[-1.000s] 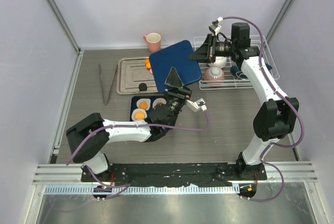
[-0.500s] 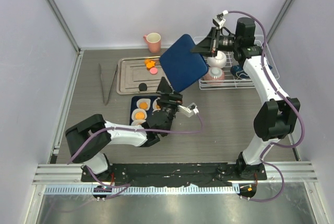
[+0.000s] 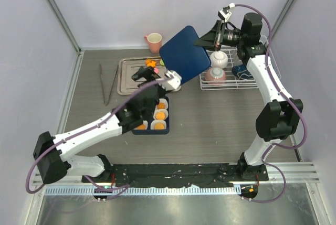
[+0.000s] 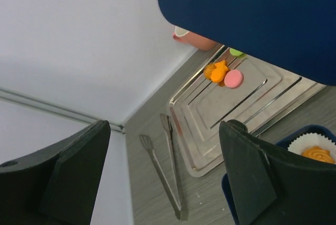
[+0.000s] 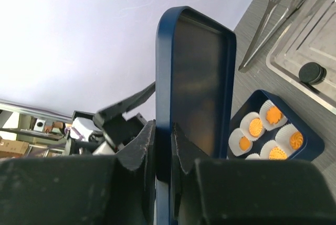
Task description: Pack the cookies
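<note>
Several orange cookies (image 3: 157, 125) sit in white cups in the dark blue box (image 3: 152, 132). More cookies lie on the metal tray (image 3: 123, 78): orange ones (image 4: 216, 71), a pink one (image 4: 233, 78), a green one (image 4: 236, 52) and a black one (image 5: 311, 71). My left gripper (image 3: 146, 74) hovers open over the tray's near part, empty (image 4: 167, 130). My right gripper (image 3: 206, 40) is shut on the rim of the dark blue lid (image 3: 184, 57), holding it tilted in the air behind the box (image 5: 164, 130).
Metal tongs (image 3: 110, 83) lie left of the tray. A pink mug (image 3: 154, 40) stands at the back, behind the tray. A white wire rack (image 3: 252, 75) with crockery is at the right, under my right arm.
My left arm swung from over the box back and left to the tray, and its jaws opened wider. My right gripper raised the lid higher.
</note>
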`<state>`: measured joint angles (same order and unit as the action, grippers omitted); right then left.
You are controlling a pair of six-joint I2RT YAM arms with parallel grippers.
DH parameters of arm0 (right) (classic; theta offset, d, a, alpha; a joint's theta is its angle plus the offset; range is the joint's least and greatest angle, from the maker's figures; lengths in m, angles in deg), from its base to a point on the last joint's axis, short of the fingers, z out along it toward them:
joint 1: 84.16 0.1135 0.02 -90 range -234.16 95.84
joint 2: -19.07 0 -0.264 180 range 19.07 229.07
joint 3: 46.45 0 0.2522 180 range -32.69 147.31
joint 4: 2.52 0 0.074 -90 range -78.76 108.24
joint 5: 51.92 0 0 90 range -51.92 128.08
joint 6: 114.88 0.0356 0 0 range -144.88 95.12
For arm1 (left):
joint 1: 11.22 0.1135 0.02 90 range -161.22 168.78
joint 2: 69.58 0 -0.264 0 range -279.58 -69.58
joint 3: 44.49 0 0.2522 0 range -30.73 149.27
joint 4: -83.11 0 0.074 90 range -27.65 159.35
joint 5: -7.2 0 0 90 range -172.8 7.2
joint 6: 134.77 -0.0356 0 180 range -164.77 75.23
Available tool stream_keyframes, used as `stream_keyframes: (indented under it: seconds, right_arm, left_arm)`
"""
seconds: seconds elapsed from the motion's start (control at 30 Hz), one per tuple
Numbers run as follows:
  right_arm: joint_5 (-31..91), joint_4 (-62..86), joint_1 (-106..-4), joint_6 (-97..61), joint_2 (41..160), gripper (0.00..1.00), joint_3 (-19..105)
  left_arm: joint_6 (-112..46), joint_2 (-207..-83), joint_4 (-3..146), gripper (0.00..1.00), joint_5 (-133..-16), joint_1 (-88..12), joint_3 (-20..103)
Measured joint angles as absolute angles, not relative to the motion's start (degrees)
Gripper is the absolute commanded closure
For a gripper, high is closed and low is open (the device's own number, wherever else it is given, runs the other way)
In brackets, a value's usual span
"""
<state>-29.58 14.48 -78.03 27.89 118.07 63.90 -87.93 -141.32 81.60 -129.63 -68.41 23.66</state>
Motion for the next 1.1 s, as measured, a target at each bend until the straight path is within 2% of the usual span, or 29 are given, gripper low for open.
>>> stream_keyframes:
  seconds: [0.13,0.27,0.47,0.63,0.73,0.87,1.1]
  right_arm:
    - [-29.66,9.70,-78.00,31.37,118.07,0.99,63.95]
    - [-30.01,6.57,-78.00,33.27,118.07,0.99,64.27]
    - [-30.21,4.34,-78.00,34.04,118.07,0.99,64.34]
    - [-30.08,3.58,-78.00,33.88,118.07,0.99,64.34]
    - [-29.75,3.56,-78.00,33.45,118.07,0.99,64.34]
    - [-29.01,3.51,-77.83,32.90,118.07,0.99,64.34]
    - [-28.00,1.63,-76.30,33.62,118.07,0.99,63.66]
  left_arm:
    - [-72.08,-140.87,64.64,0.11,-119.47,-60.78,32.97]
    - [-58.16,-141.91,52.09,0.11,-102.48,-50.09,41.45]
    - [-41.13,-145.32,46.67,0.11,-71.82,-32.96,45.87]
    - [-24.52,-149.59,52.93,0.11,-45.72,-24.58,43.20]
    - [-16.65,-149.96,59.26,0.11,-38.11,-23.40,39.97]
    - [-8.21,-150.09,68.40,0.11,-32.32,-23.54,37.56]
    - [-2.75,-152.60,80.79,0.11,-31.16,-23.56,37.56]
